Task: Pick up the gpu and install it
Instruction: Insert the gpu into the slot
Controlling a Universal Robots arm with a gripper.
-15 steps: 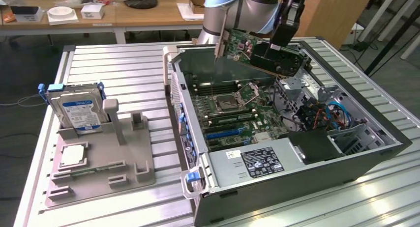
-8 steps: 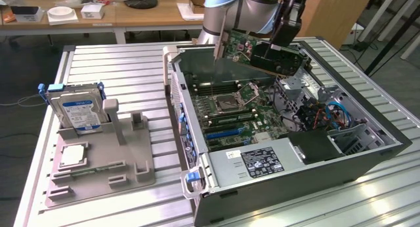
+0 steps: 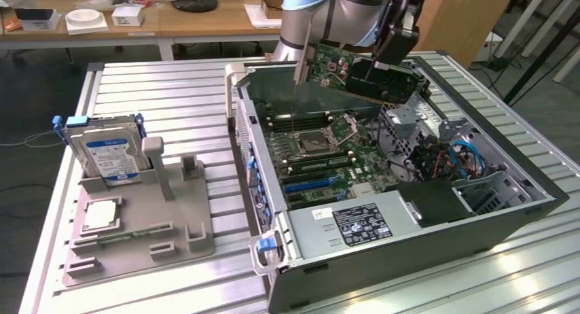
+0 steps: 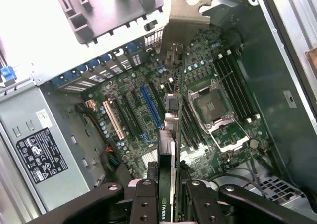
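Observation:
The gpu [image 3: 349,73], a green card with a black cooler and a silver end bracket, hangs tilted in the air above the open computer case [image 3: 507,219]. My gripper [image 3: 388,59] is shut on its upper edge. In the wrist view the gpu [image 4: 171,110] shows edge-on, running from my gripper [image 4: 168,201] out to its bracket. One black finger [image 4: 143,199] sits on each side of it. Below the card lies the motherboard [image 4: 133,120] with its blue slot [image 4: 151,107] and the CPU socket [image 4: 213,105]. The card hangs above the board, apart from it.
On the exterior view's left, a grey fixture [image 3: 136,225] holds an upright hard drive [image 3: 109,158] and a small square chip [image 3: 100,215]. Inside the case are a power supply [image 3: 354,225], cables [image 3: 462,158] and a drive cage [image 3: 412,117]. Case walls ring the motherboard.

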